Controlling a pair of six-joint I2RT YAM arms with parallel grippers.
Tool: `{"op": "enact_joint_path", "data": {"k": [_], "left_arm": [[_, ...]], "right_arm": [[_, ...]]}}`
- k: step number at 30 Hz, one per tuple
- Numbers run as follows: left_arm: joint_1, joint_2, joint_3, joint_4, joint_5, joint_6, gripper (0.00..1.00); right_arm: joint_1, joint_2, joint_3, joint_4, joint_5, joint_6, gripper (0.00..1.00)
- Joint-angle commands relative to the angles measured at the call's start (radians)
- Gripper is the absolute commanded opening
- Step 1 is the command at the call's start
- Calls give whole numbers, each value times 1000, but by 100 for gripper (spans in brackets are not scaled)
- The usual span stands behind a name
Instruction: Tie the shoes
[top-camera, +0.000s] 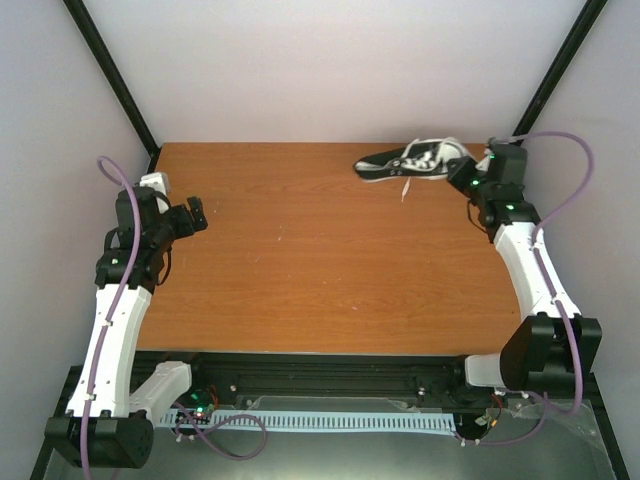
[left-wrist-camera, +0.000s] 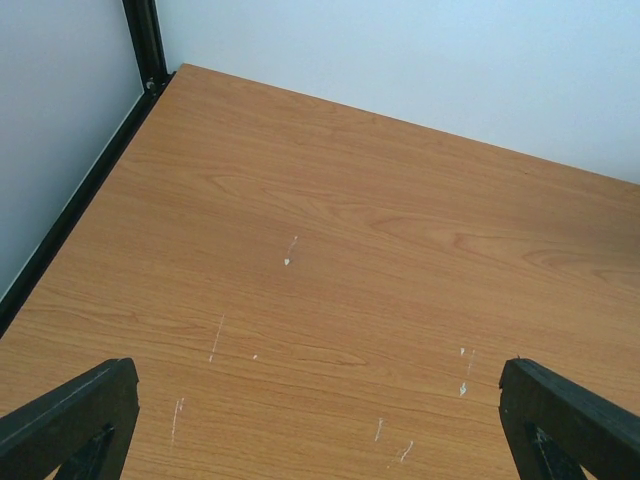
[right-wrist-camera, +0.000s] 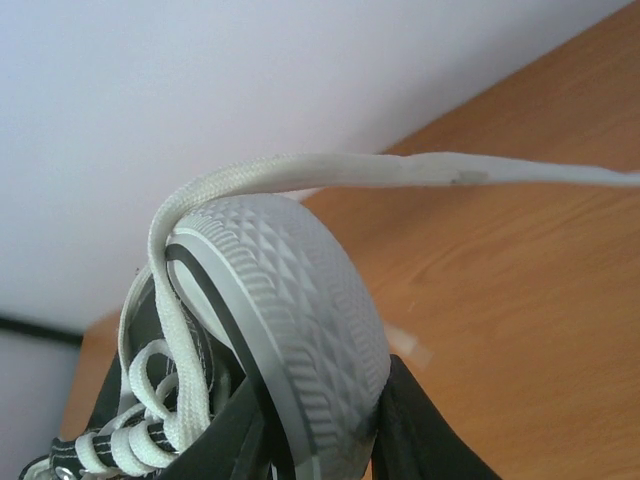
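The right end effector (right-wrist-camera: 330, 435) grasps the black sneaker (top-camera: 415, 160) by its white toe at the far right corner of the surface (top-camera: 320, 260), a white lace (right-wrist-camera: 400, 170) draped over that toe, while the left end effector (left-wrist-camera: 318, 385) hangs released near the left edge.

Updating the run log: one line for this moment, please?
left pincer open, over bare table | right pincer shut on sneaker toe | lace loose

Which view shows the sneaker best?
Top external: the whole black sneaker is visible at the far right of the table. The right wrist shows only its white toe cap and laces, very close. The left wrist shows only table.
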Motion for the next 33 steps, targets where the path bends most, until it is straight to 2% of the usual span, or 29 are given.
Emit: {"op": "enact_joint_path", "data": {"k": [1,5,8,10,19,26,33], "left_arm": [[4,-21,2,-6,-22,7,100],[3,-28,1,-8,-31,4,100],[4,-37,-2,-9,-36,3,100],[5,-42,-3,-9,-29,0,100],[3,-48,-10,-6,8,0,100],[1,-42,-9,-7,12,1,100],[0,-5,-10,-3,76,5,100]], "right_arm": [[203,69,89,-46,-44,-24,3],[391,208,220,-49,-186,-71,3],[499,308,385,-163,-276,-183,3],[529,351,435,-228,-315,-242,3],[529,438,241,-374,-362,-478,3],[528,454,82,-360,-284,-524,3],[492,484,90,-444,-250,-670,3]]}}
